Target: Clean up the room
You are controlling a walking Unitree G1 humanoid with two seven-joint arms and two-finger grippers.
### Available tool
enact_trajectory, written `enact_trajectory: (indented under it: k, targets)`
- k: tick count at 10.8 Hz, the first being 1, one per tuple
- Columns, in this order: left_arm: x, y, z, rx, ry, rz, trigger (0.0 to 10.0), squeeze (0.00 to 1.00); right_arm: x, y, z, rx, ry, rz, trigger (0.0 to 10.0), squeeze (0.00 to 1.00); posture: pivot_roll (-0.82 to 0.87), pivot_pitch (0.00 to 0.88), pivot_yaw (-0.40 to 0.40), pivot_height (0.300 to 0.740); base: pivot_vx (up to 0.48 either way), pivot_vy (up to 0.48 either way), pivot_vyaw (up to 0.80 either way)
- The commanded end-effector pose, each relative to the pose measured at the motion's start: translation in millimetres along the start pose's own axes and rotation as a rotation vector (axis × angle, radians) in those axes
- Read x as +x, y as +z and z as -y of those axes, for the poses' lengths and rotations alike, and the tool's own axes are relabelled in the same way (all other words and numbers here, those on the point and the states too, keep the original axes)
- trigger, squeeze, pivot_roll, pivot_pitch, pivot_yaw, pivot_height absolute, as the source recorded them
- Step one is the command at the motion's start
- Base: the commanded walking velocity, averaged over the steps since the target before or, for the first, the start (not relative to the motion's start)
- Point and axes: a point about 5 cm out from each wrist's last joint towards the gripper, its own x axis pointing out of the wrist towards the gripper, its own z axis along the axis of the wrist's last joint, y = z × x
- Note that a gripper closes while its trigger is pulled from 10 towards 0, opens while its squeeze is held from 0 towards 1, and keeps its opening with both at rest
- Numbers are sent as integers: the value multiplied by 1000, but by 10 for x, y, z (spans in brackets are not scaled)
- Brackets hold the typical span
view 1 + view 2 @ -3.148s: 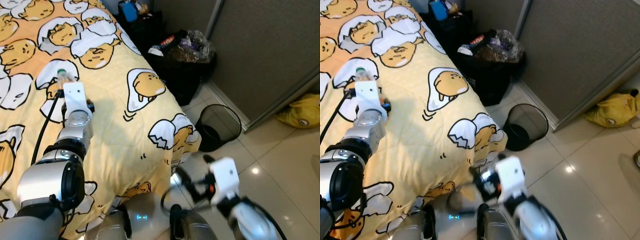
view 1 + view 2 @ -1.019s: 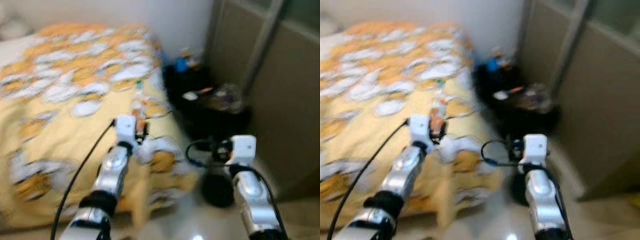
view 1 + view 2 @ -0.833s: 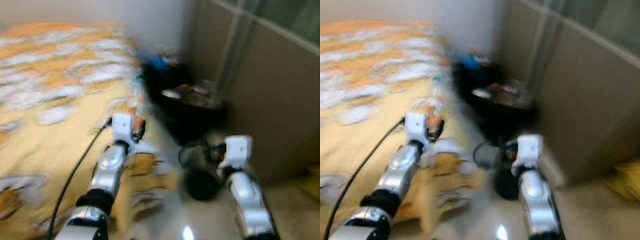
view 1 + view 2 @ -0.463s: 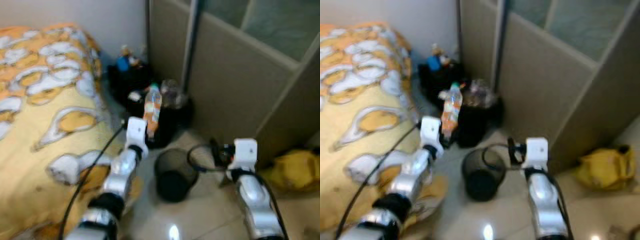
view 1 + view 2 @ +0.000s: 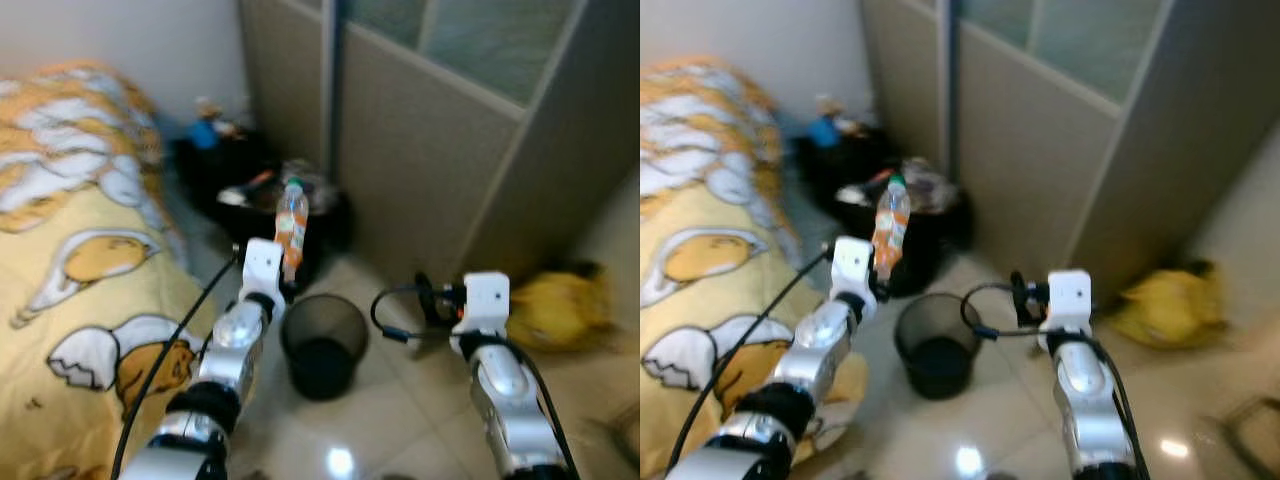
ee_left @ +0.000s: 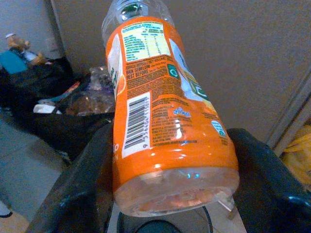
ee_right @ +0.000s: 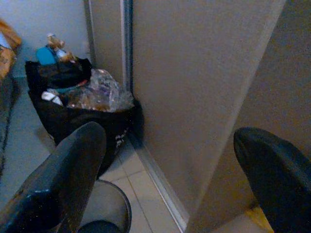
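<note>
While swinging off the bed (image 5: 70,270), left gripper (image 5: 285,285) is clamping an upright orange-labelled bottle (image 5: 291,224) beside the bin (image 5: 322,340), right gripper (image 7: 165,179) gaping apart.

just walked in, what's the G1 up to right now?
It is tidying a bedroom. The left gripper holds an orange-labelled plastic bottle, raised beside the bed and just short of the black mesh wastebasket on the tiled floor. The right gripper is open and holds nothing, out to the right of the basket. Behind it stand full black bags, with a yellow bag by the partition.
</note>
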Motion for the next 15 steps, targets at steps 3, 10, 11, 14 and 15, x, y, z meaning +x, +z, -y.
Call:
enact_trajectory:
  k: [3,10,11,14,15]
  targets:
    - [-28,-31,33,-5,46,20,10000,0,14,36,-87,-13,66,10,10000,0,-79,0,10,736,0,-306,419]
    - [31,-24,187,20,-1,3,10000,0,-75,-78,-14,7,33,-30,10000,0,-109,0,29,736,0,-451,585]
    - [66,20,106,8,18,3,10000,0,-96,-99,10,6,23,-36,10000,0,-117,0,31,736,0,-431,563]
    - [113,80,-31,32,43,-5,10000,0,-131,-99,15,-35,20,-27,10000,0,-125,0,37,736,0,-431,538]
    - [125,25,-52,26,55,-67,10000,0,-147,-96,-16,-43,34,-18,10000,0,-131,0,41,736,0,0,0]
